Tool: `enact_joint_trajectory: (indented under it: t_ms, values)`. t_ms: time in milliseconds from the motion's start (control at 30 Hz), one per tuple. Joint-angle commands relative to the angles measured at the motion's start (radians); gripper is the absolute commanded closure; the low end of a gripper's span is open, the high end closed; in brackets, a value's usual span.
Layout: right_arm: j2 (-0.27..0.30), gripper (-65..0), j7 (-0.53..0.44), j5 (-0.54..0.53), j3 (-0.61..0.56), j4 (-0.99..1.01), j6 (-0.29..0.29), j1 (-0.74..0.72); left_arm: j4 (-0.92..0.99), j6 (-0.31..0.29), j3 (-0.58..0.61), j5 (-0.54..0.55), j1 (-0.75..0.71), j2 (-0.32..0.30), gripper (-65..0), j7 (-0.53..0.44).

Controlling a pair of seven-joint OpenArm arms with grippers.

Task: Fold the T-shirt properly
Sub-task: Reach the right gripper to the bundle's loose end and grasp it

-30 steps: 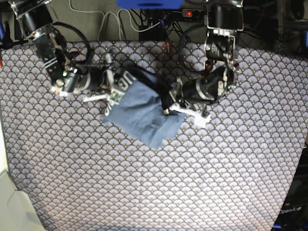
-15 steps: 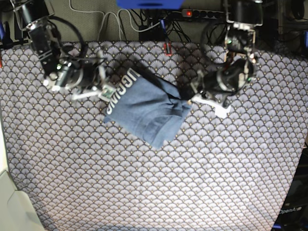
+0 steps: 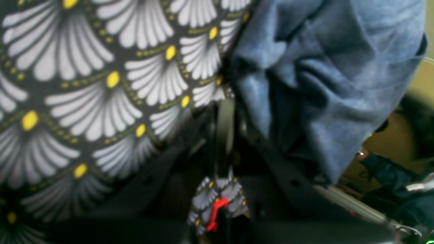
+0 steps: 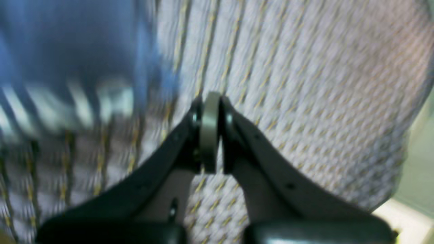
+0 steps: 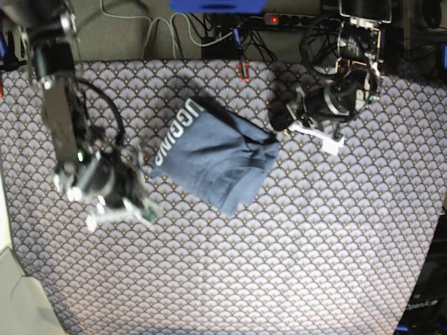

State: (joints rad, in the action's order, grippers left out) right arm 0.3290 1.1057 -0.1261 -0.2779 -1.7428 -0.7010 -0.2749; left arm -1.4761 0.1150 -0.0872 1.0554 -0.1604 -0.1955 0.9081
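Observation:
The slate-blue T-shirt (image 5: 213,157) lies folded in a rough rectangle on the tablecloth, with white lettering along its upper-left edge. My right gripper (image 5: 148,211) is shut and empty, well above the cloth, below and left of the shirt's left corner. In the right wrist view the shut gripper (image 4: 210,101) is over the tablecloth and the shirt (image 4: 67,51) is a blur at the upper left. My left gripper (image 5: 279,123) is just above the shirt's right corner. In the left wrist view it (image 3: 225,108) looks shut, with the shirt's bunched folds (image 3: 322,84) close on its right.
The grey scallop-patterned tablecloth (image 5: 279,265) covers the whole table. Cables and a power strip (image 5: 293,19) run along the far edge. A pale surface (image 5: 17,300) sits at the bottom-left corner.
My right gripper has left the shirt's lettered edge and swung down and left. My left gripper has drawn back up and to the right. The shirt stays folded.

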Motion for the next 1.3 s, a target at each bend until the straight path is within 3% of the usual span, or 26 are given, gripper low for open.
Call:
enact_joint_trajectory:
  t_ms: [0,133,333,500,667,867,1000,1267]
  values:
    - [-0.015,0.0,0.04,0.013,0.009,-0.019,0.003,-0.057,-0.018,-0.008,-0.003,0.019,0.003,-0.006,-0.3,-0.004]
    - [-0.11,0.0,0.162,0.013,0.015,-0.018,0.003,-0.151,-0.019,-0.008,-0.003,0.019,-0.012,-0.012,-0.3,-0.01]
    - [-0.23,0.0,0.195,0.009,-0.013,-0.016,0.003,-0.142,-0.019,-0.008,-0.004,0.024,-0.017,-0.014,-0.3,-0.005]
    - [-0.284,-11.1,0.196,0.007,-0.077,-0.019,0.003,-0.125,-0.019,-0.008,-0.004,0.023,-0.017,-0.015,-0.3,-0.004]
    - [-0.319,-21.8,0.195,0.006,-0.093,-0.013,0.003,-0.111,-0.019,-0.008,-0.004,0.023,-0.017,-0.015,-0.3,-0.004]
    - [-0.322,-30.8,0.184,0.006,-0.093,-0.012,0.003,-0.113,-0.019,-0.008,-0.004,0.023,-0.018,-0.017,-0.3,-0.004]
    - [-0.328,-31.3,0.178,0.006,-0.093,0.047,0.003,-0.117,-0.019,-0.008,-0.004,0.027,-0.018,-0.017,-0.3,-0.007]
    - [-0.336,-31.3,0.078,0.006,-0.09,0.212,0.003,-0.122,-0.021,-0.008,-0.004,0.027,-0.018,-0.015,-0.3,-0.007]
